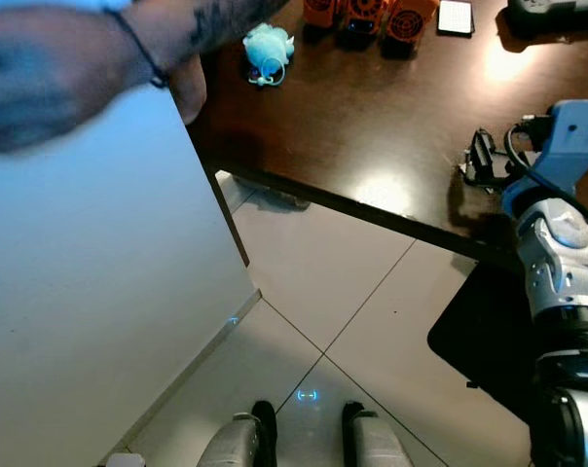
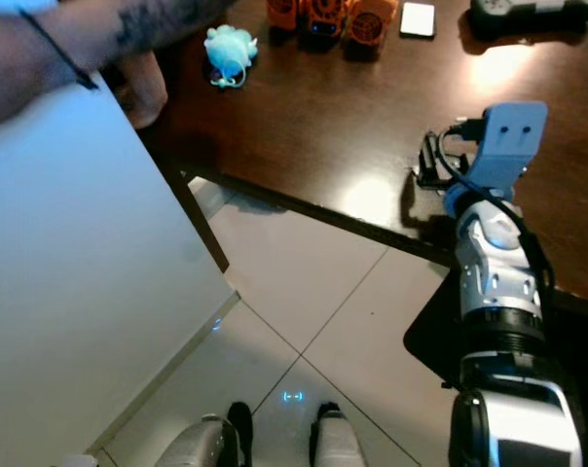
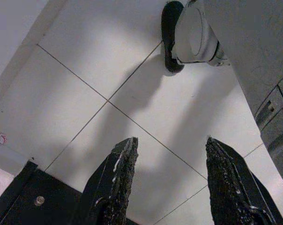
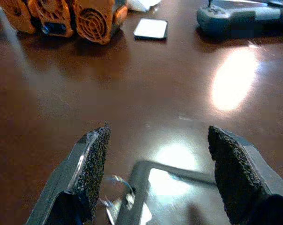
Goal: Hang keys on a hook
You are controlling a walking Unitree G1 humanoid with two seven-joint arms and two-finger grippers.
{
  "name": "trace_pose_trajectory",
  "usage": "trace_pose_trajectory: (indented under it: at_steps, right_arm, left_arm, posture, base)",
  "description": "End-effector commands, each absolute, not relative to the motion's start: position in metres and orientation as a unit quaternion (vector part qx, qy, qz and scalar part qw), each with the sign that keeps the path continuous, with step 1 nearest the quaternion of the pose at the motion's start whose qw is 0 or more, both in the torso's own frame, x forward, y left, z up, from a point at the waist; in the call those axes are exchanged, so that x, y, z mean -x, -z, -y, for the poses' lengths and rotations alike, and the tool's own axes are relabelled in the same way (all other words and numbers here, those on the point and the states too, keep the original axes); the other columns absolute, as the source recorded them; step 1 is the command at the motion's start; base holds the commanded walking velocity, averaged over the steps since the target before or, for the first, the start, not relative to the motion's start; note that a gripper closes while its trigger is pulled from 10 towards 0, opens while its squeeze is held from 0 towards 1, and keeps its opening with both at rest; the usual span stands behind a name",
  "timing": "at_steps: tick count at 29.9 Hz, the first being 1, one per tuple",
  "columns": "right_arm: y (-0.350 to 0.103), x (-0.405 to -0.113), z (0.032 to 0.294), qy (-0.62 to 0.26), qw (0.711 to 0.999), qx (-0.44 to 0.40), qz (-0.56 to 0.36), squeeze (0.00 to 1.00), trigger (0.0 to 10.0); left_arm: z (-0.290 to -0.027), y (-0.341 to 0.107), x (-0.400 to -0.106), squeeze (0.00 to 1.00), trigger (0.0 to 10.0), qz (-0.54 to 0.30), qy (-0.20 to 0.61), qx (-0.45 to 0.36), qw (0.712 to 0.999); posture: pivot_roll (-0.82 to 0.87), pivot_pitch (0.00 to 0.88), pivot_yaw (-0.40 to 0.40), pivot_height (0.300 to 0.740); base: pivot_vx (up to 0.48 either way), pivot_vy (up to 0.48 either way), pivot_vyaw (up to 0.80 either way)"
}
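The keys (image 4: 117, 193), a small metal ring beside a flat, dark-framed thing with a glossy grey face, lie on the glossy brown table (image 1: 372, 126). My right gripper (image 4: 158, 140) hovers open just over them, one finger on each side and neither touching. From the head, the right arm (image 1: 557, 253) reaches up over the table's near edge. My left gripper (image 3: 169, 145) is open and holds nothing, low over the tiled floor.
A person's arm (image 1: 51, 68) with a dark wristband reaches across a large white panel (image 1: 90, 292) on the left. A blue plush charm (image 1: 268, 49), orange devices (image 1: 372, 15), a white card (image 1: 456, 17) and a dark grey controller (image 4: 240, 18) sit at the table's far side.
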State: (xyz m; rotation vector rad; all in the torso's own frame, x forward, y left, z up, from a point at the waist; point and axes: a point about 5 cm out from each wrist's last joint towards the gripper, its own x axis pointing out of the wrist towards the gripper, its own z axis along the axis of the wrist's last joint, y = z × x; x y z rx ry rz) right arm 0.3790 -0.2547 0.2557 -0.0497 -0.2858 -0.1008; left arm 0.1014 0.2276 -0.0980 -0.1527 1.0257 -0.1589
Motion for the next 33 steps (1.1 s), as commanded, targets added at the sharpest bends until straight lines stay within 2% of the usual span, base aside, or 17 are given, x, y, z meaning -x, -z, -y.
trace_pose_trajectory:
  at_steps: [1,7,8,11,12,16,26,31,32,33]
  right_arm:
    - [-0.243,-0.382,0.249,0.038,0.992,0.024,0.115,0.0,10.0]
    - [-0.224,-0.388,0.239,0.025,0.998,0.027,0.05,0.0,10.0]
    - [-0.219,-0.388,0.24,0.032,0.999,0.028,0.03,0.0,3.8]
    - [-0.213,-0.387,0.242,0.038,0.999,0.027,0.011,0.0,3.8]
    - [-0.208,-0.386,0.245,0.043,0.999,0.025,-0.009,0.0,0.4]
    - [-0.2,-0.384,0.252,0.054,0.998,0.018,-0.039,0.0,0.0]
    - [-0.199,-0.382,0.259,0.071,0.996,0.015,-0.051,0.0,0.0]
    - [-0.208,-0.382,0.258,0.065,0.997,0.018,-0.028,0.0,0.2]
    - [-0.211,-0.382,0.256,0.06,0.998,0.021,-0.019,0.0,3.1]
    - [-0.213,-0.381,0.255,0.056,0.998,0.023,-0.012,0.0,3.1]
  left_arm:
    - [-0.232,0.102,-0.083,0.0,10.0,-0.514,0.074,0.069,0.851]
    - [-0.229,0.101,-0.085,0.0,10.0,-0.508,0.08,0.072,0.855]
    - [-0.229,0.101,-0.085,0.0,10.0,-0.507,0.081,0.072,0.855]
    - [-0.229,0.101,-0.085,0.0,10.0,-0.507,0.083,0.073,0.855]
    - [-0.229,0.101,-0.085,0.0,10.0,-0.507,0.084,0.073,0.855]
    - [-0.228,0.101,-0.086,0.0,10.0,-0.507,0.084,0.074,0.855]
    - [-0.224,0.101,-0.09,0.0,10.0,-0.503,0.085,0.077,0.856]
    - [-0.222,0.101,-0.094,0.0,10.0,-0.501,0.086,0.079,0.858]
    - [-0.221,0.101,-0.095,0.0,10.0,-0.5,0.087,0.079,0.858]
    - [-0.22,0.101,-0.096,0.0,10.0,-0.499,0.087,0.079,0.859]
  posture:
    - [-0.08,0.34,0.167,0.74]
    - [-0.08,0.347,0.167,0.74]
    - [-0.08,0.346,0.167,0.74]
    - [-0.08,0.348,0.166,0.74]
    - [-0.09,0.345,0.165,0.74]
    - [-0.09,0.341,0.162,0.74]
    - [-0.1,0.326,0.158,0.74]
    - [-0.1,0.311,0.156,0.74]
    - [-0.11,0.309,0.155,0.74]
    - [-0.11,0.308,0.155,0.74]
  base:
    - [0.0,0.0,0.0]
    - [0.0,0.0,0.0]
    - [0.0,0.0,0.0]
    - [0.0,0.0,0.0]
    - [0.0,0.0,0.0]
    - [0.0,0.0,0.0]
    - [0.0,0.0,0.0]
    - [0.0,0.0,0.0]
    - [0.0,0.0,0.0]
    - [0.0,0.0,0.0]
